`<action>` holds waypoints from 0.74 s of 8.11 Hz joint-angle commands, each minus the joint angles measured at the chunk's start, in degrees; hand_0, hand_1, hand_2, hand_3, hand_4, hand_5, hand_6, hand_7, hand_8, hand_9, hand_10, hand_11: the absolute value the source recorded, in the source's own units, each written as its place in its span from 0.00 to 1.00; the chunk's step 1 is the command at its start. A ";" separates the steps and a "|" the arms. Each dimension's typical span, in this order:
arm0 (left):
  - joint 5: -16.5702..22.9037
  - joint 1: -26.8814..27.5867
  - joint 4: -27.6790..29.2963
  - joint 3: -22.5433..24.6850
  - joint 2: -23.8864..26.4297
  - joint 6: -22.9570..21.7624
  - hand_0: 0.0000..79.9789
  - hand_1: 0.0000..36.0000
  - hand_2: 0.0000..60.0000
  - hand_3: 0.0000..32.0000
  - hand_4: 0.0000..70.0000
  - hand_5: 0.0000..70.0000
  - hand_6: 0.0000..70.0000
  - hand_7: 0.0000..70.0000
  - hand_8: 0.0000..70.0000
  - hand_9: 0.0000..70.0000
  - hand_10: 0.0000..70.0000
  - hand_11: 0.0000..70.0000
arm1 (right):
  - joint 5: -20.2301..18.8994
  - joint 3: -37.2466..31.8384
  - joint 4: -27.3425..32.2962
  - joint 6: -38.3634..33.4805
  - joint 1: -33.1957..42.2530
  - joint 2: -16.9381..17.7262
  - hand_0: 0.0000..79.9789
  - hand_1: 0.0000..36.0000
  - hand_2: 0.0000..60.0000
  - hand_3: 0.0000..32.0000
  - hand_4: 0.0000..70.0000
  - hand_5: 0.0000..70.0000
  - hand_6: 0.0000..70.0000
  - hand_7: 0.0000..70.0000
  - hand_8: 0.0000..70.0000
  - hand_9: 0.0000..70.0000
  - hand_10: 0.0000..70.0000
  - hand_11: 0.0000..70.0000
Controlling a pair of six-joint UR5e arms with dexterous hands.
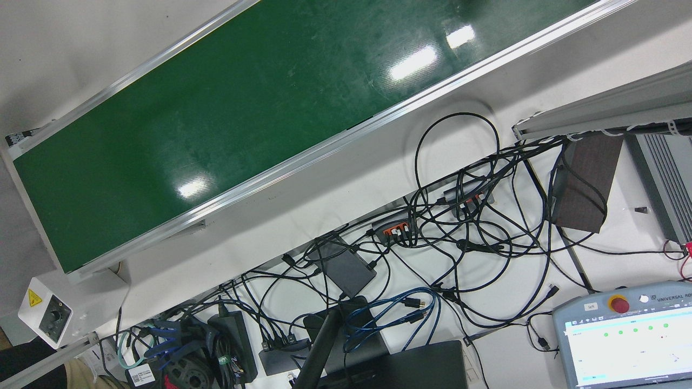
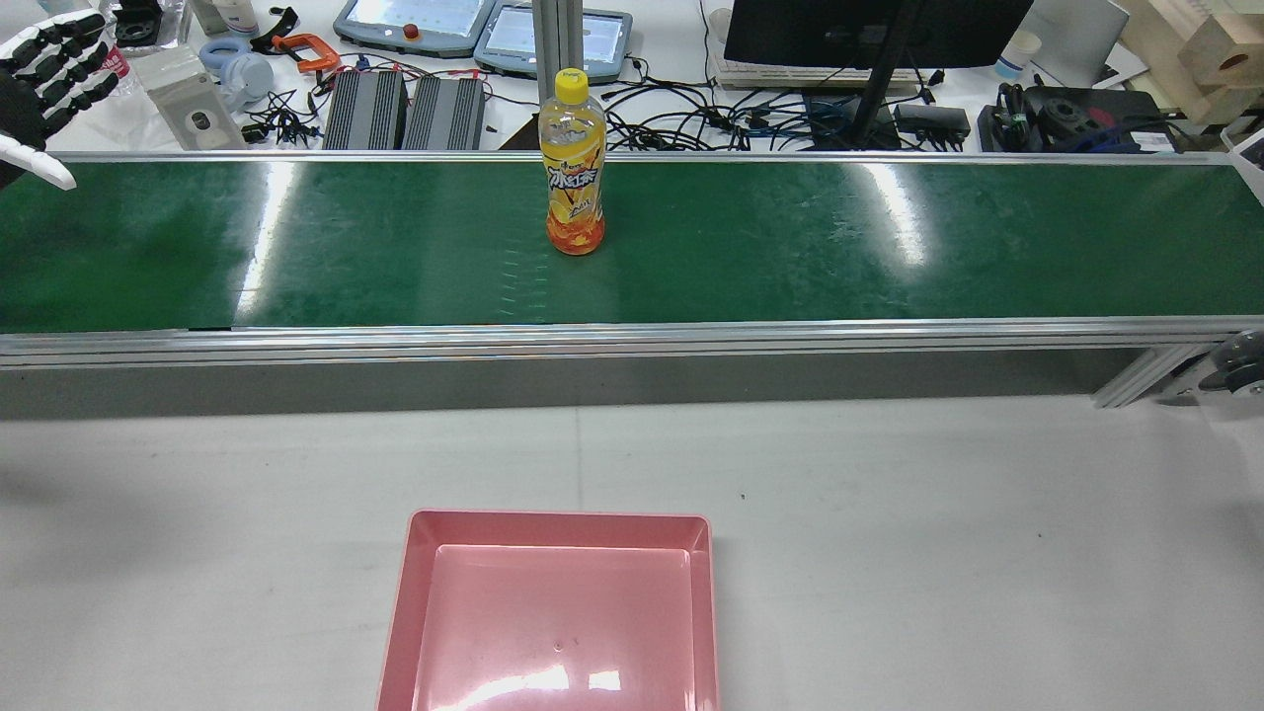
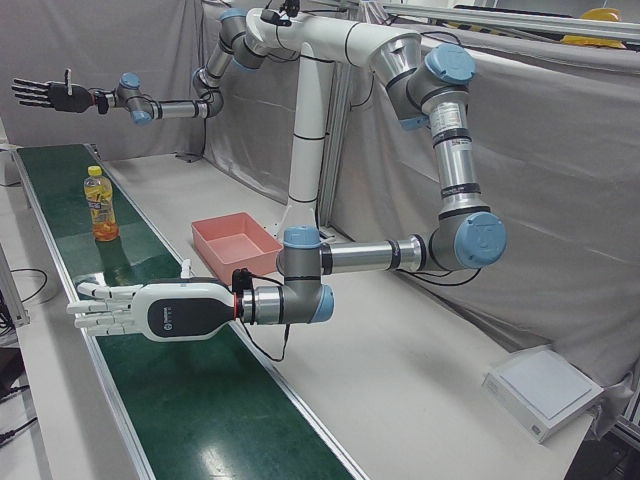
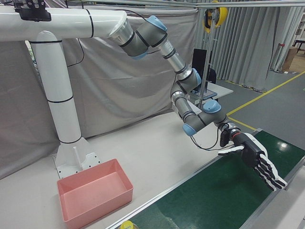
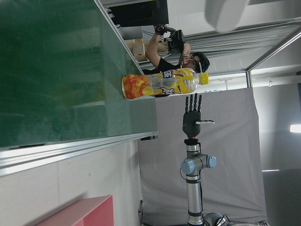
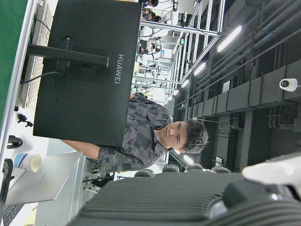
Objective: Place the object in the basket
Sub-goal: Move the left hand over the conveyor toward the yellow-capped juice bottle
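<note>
An orange-juice bottle point(image 2: 574, 168) with a yellow cap stands upright on the green conveyor belt point(image 2: 839, 247), about midway across its width. It also shows in the left-front view point(image 3: 100, 206) and the left hand view point(image 5: 160, 84). The pink basket point(image 2: 558, 516) sits empty on the white table in front of the belt, and shows in the right-front view point(image 4: 97, 191). My left hand point(image 3: 115, 310) is open and empty, low over the belt, well to one side of the bottle; it shows at the rear view's far left point(image 2: 44, 74). My right hand point(image 3: 45, 95) is open and empty, held high beyond the bottle.
Behind the belt lies a bench with cables point(image 1: 459, 227), teach pendants point(image 2: 415, 20), power boxes point(image 2: 405, 109) and a monitor point(image 2: 869, 30). A white table point(image 2: 938, 543) runs between belt and basket. A white box point(image 3: 545, 390) sits on the table's near corner.
</note>
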State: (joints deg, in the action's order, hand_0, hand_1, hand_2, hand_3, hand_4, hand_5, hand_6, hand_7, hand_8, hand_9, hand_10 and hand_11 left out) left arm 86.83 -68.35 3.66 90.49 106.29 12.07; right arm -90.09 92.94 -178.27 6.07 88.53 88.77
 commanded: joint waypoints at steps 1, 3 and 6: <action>-6.55 6.71 -2.67 5.90 -0.29 0.24 0.98 0.39 0.00 0.00 0.00 0.14 0.00 0.00 0.00 0.00 0.05 0.11 | 0.00 0.22 -0.06 0.00 0.06 0.09 0.00 0.00 0.00 0.00 0.00 0.00 0.00 0.00 0.00 0.00 0.00 0.00; -14.99 13.74 -6.00 7.42 0.06 1.73 0.99 0.40 0.00 0.00 0.00 0.15 0.00 0.00 0.00 0.00 0.02 0.08 | 0.00 0.31 -0.06 0.00 0.06 0.09 0.00 0.00 0.00 0.00 0.00 0.00 0.00 0.00 0.00 0.00 0.00 0.00; -15.02 14.83 -15.42 8.64 3.83 2.96 1.00 0.43 0.00 0.00 0.00 0.25 0.00 0.00 0.00 0.00 0.01 0.06 | -0.09 0.31 -0.06 0.00 0.06 0.09 0.00 0.00 0.00 0.00 0.00 0.00 0.00 0.00 0.00 0.00 0.00 0.00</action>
State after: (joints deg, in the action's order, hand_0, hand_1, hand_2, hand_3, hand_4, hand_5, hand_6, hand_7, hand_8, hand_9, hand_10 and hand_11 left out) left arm 72.30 -54.43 -6.25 97.91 107.79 14.65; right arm -90.09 93.25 -178.33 6.07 88.59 88.86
